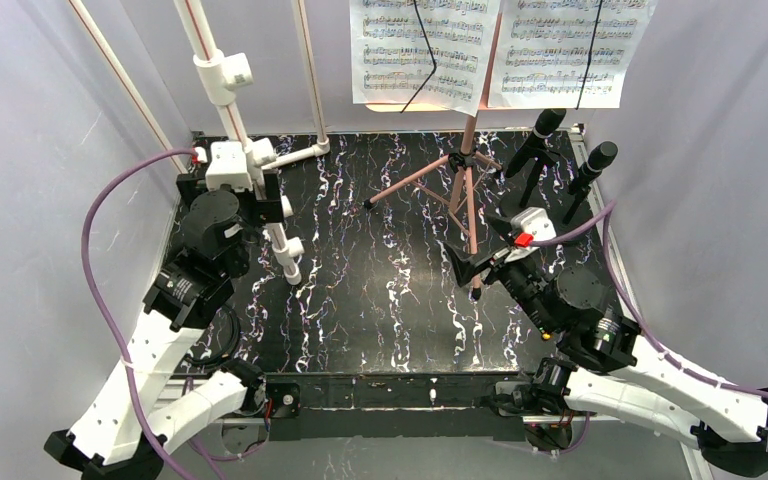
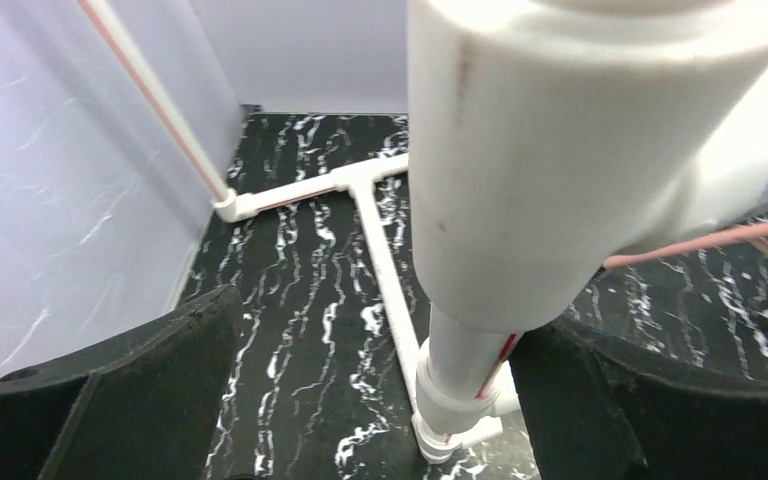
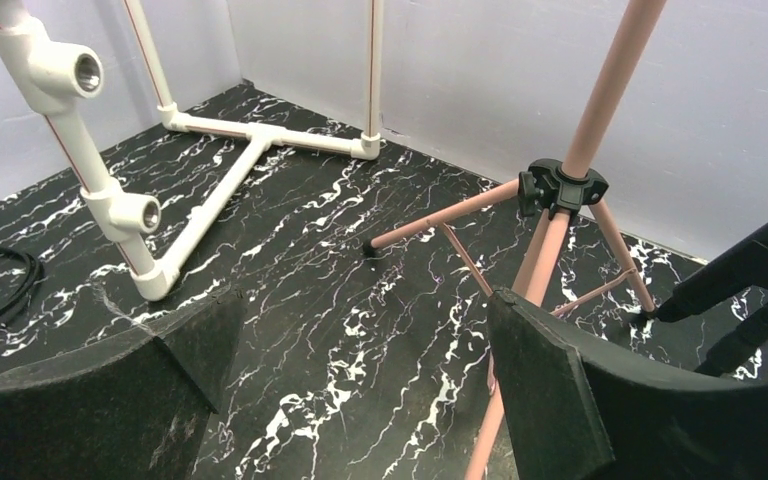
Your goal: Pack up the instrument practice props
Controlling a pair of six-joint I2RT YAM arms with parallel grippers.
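The music stand's pink pole (image 1: 468, 135) and tripod legs (image 1: 415, 182) stand at the table's back middle. Two white sheet-music pages (image 1: 425, 50) (image 1: 570, 50) cover its desk at the top. Two black microphones (image 1: 545, 125) (image 1: 598, 158) stand just right of it. My right gripper (image 1: 475, 265) is open and empty, raised by the tripod's front leg. In the right wrist view (image 3: 365, 340) that pink leg (image 3: 535, 265) runs down along the right finger's inner edge. My left gripper (image 1: 270, 200) is open, its fingers on either side of the white pipe upright (image 2: 500, 200).
The white pipe frame (image 1: 222, 75) fills the back left, its base tee on the marbled black tabletop (image 3: 210, 200). A black cable coil (image 1: 215, 345) lies at the front left. Grey cloth walls (image 1: 20, 150) close in the left, back and right sides.
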